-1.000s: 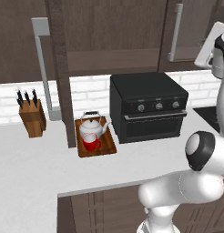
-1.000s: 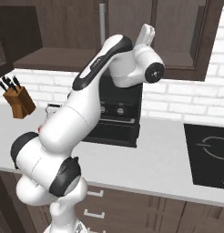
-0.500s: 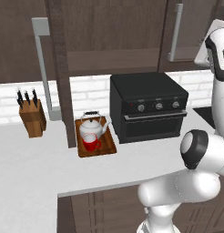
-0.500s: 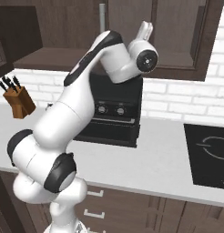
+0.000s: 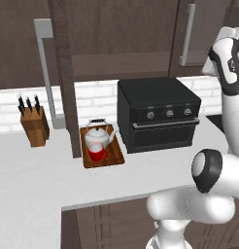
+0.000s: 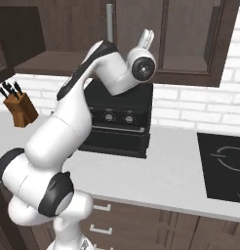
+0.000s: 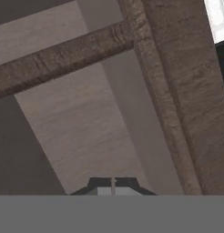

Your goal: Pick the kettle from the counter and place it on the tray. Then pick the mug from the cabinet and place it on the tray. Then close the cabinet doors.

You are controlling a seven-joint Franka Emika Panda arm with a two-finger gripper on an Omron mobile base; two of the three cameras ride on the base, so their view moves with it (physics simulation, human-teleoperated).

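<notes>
The white-grey kettle [image 5: 99, 134] and the red mug [image 5: 96, 152] both stand on the reddish-brown tray [image 5: 114, 158], on the counter [image 5: 39, 180] left of the oven. Above them the dark cabinet [image 5: 121, 44] has its left door [image 5: 63, 82] swung out edge-on, with its grey bar handle [image 5: 43, 73] facing me. The right door [image 6: 190, 34] lies flat against the cabinet. My gripper [image 6: 147, 38] is raised in front of the cabinet, pointing up, shut with nothing in it. In the hand view its fingertips [image 7: 113, 184] touch, facing brown wood framing.
A black countertop oven [image 5: 158, 114] sits right of the tray, under my arm [image 6: 97, 63]. A wooden knife block [image 5: 34, 125] stands at the left by the tiled wall. A black cooktop [image 6: 224, 166] is set into the counter at the far right.
The arm's wrist has swung leftward in the right base view and the hand has turned, staying raised before the cabinet. Kettle, mug and tray have not moved.
</notes>
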